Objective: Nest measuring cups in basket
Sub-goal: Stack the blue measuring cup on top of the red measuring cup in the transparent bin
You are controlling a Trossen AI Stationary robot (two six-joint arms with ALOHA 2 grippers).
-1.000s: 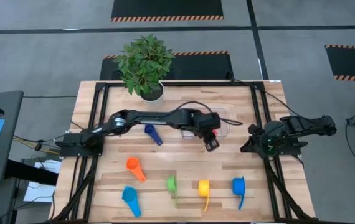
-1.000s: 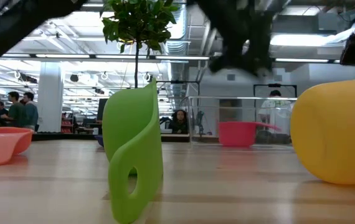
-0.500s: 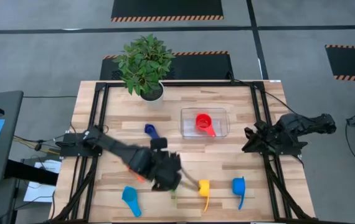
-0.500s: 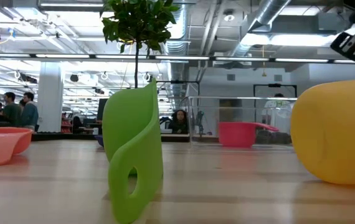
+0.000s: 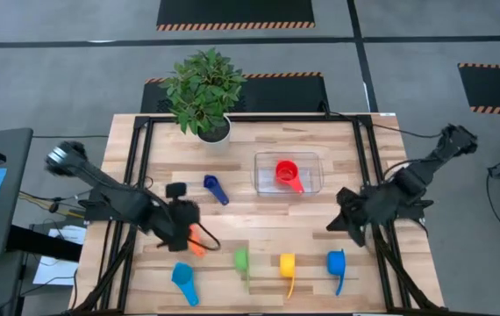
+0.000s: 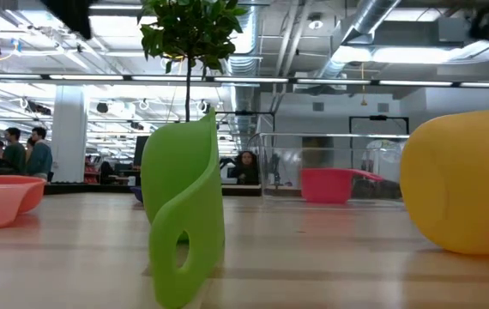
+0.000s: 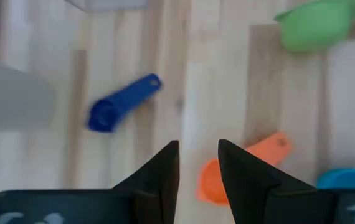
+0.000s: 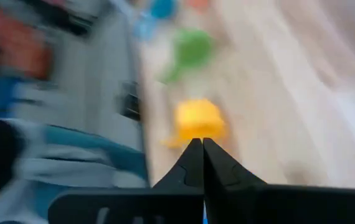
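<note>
A large open robotics lab or industrial hall — exposed ducts point(image 6: 373, 26) and strip lights run across a high ceiling; people point(image 6: 23, 153) stand at far workstations; the grey floor point(image 5: 57, 79) carries hazard-striped black mats point(image 5: 235, 12); a wooden bench point(image 5: 259, 224) sits in a black metal frame, a potted plant point(image 5: 203, 92) at its edge.

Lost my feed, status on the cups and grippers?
Left gripper open, empty, over orange cup. Right gripper shut, empty, beside blue cup. Red cup alone in basket. Nothing blocking.
</note>
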